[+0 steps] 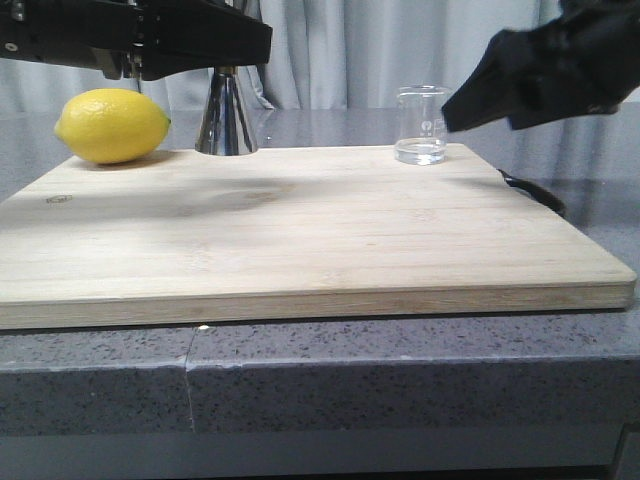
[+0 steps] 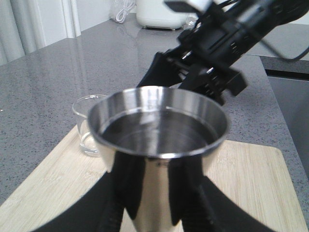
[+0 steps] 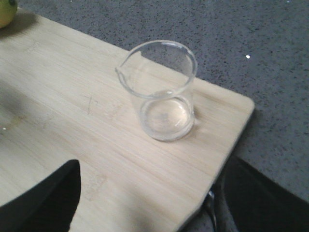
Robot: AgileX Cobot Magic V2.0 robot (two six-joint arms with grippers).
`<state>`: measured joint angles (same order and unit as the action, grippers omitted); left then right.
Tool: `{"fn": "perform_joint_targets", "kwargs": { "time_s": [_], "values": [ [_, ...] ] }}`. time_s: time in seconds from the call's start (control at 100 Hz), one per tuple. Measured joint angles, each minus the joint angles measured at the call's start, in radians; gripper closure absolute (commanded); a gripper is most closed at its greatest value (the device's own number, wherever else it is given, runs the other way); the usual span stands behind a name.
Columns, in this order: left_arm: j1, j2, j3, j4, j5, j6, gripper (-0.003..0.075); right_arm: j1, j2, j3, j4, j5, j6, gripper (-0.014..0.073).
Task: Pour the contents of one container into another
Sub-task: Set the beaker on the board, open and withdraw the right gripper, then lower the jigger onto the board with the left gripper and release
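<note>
The steel jigger [image 1: 226,118] is held upright in the air above the left part of the wooden board [image 1: 300,240]. My left gripper [image 1: 236,62] reaches in from the left at its upper cone. In the left wrist view the black fingers [image 2: 116,203] press both sides of the jigger [image 2: 159,125], whose cup seems to hold clear liquid. The glass beaker [image 1: 421,125] stands upright at the back right and looks nearly empty [image 3: 161,92]. My right gripper [image 1: 458,110] hangs open just right of the beaker, its fingers [image 3: 43,203] spread wide and apart from the glass.
A yellow lemon [image 1: 113,125] lies on the board left of the jigger. A black loop [image 1: 535,192] sticks out at the board's right edge. Grey stone counter surrounds the board. A white appliance [image 2: 161,13] stands far back on the counter.
</note>
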<state>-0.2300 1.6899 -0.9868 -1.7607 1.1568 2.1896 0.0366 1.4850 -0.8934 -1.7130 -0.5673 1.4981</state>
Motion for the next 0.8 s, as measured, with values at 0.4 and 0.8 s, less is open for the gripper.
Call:
{"fn": "perform_joint_targets", "kwargs": {
  "time_s": [0.4,0.8],
  "values": [
    [0.000,0.000,0.000,0.000,0.000,0.000,0.0532,0.000,-0.375,0.151,-0.117,0.040,0.337,0.0045],
    [0.000,0.000,0.000,0.000,0.000,0.000,0.0532,0.000,-0.635,0.300,-0.117,0.031,0.371,0.0045]
  ]
}}
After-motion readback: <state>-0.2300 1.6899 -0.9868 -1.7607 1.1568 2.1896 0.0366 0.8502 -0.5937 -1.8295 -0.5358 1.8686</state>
